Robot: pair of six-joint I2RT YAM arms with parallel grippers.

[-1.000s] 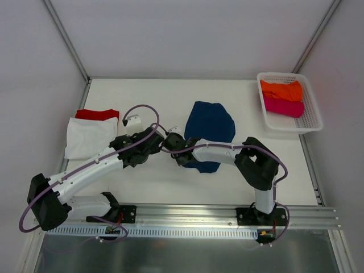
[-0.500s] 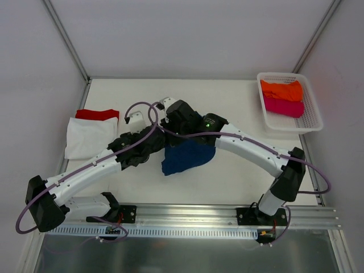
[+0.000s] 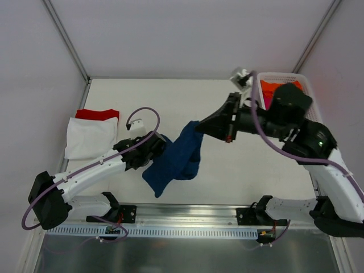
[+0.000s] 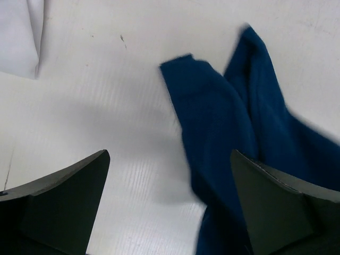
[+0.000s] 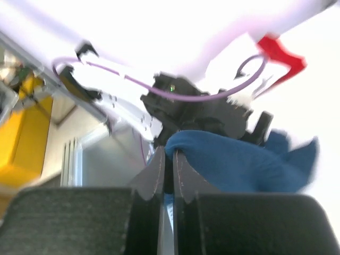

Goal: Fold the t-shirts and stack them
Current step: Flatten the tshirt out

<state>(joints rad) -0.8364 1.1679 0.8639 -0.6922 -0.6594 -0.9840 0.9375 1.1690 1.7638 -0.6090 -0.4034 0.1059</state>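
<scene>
My right gripper (image 3: 197, 125) is raised above the table's middle, shut on one edge of the navy blue t-shirt (image 3: 177, 157). The shirt hangs from it as a long drape down to the left and reaches the table. In the right wrist view the fingers (image 5: 159, 169) pinch a fold of the navy cloth (image 5: 239, 159). My left gripper (image 3: 161, 147) sits low beside the drape, open, with nothing between its fingers (image 4: 58, 204). The navy shirt (image 4: 234, 133) lies just ahead of it to the right. A folded white t-shirt (image 3: 88, 136) lies on a red one (image 3: 98, 114) at the left.
A white mesh basket (image 3: 310, 116) stands at the back right, partly behind my right arm, with an orange t-shirt (image 3: 273, 89) showing in it. The white shirt's corner (image 4: 18, 37) shows at the left wrist view's top left. A metal rail (image 3: 187, 213) runs along the near edge.
My right gripper has lifted the navy shirt off the table and swung it up and to the right, so it now hangs stretched out. The left gripper has stayed open and shifted slightly nearer.
</scene>
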